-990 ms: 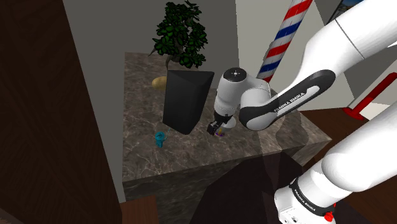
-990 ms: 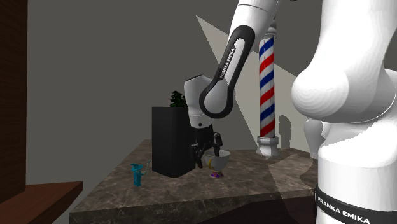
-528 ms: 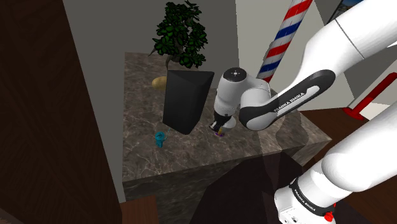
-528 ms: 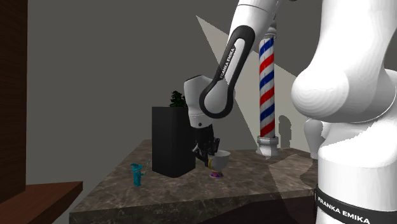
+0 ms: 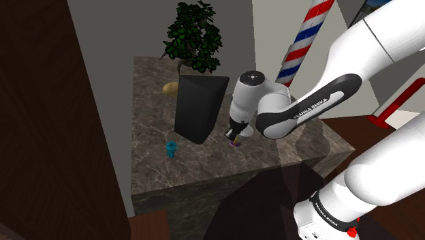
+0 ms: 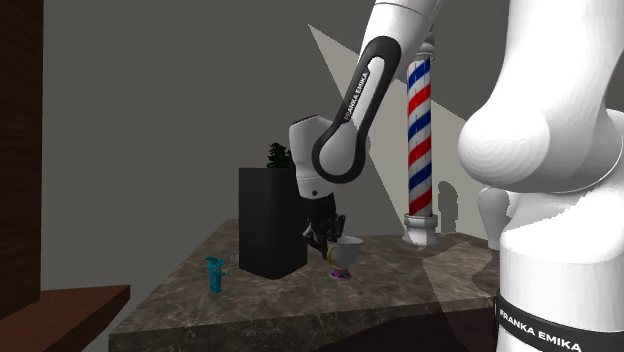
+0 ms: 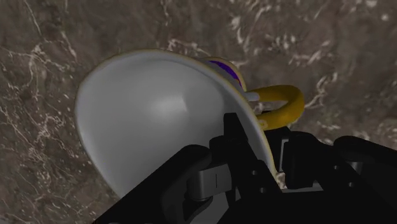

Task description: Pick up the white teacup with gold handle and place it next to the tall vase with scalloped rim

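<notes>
White teacup sits clamped by its rim in the gripper, 1 finger inside, gold handle just beside.

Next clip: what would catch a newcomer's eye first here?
The end effector pinching the rim of a gold-handled white cup, beside a tall black box on the marble table. At the back of the table, a striped barber pole stands out.

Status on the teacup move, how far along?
Done: the grasp. The gripper is shut on the cup at its rim, beside the gold handle. In hand: the lift; I can't tell if the cup is off the table. Left: carry it over to the white vase by the barber pole and set it down.
</notes>
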Tool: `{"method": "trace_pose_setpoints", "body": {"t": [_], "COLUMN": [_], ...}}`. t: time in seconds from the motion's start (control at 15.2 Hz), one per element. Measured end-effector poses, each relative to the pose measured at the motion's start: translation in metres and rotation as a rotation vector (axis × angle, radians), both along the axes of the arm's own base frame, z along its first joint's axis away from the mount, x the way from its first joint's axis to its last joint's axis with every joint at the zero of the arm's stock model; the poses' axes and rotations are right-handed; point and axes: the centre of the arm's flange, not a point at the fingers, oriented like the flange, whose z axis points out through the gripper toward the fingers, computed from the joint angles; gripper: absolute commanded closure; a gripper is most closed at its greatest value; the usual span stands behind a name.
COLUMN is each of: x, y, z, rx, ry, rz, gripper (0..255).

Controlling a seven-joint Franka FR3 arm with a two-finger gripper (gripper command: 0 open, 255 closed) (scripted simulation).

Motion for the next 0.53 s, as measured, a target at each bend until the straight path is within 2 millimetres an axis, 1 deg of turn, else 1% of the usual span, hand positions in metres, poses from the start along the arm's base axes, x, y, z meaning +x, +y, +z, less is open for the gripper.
{"method": "trace_pose_setpoints", "body": {"t": [0.53], "x": [0.001], "y": [-0.001], "z": [0.040], "rx": [0.000], "ry": [0.001], "rz": [-0.001], "gripper": [255]}}
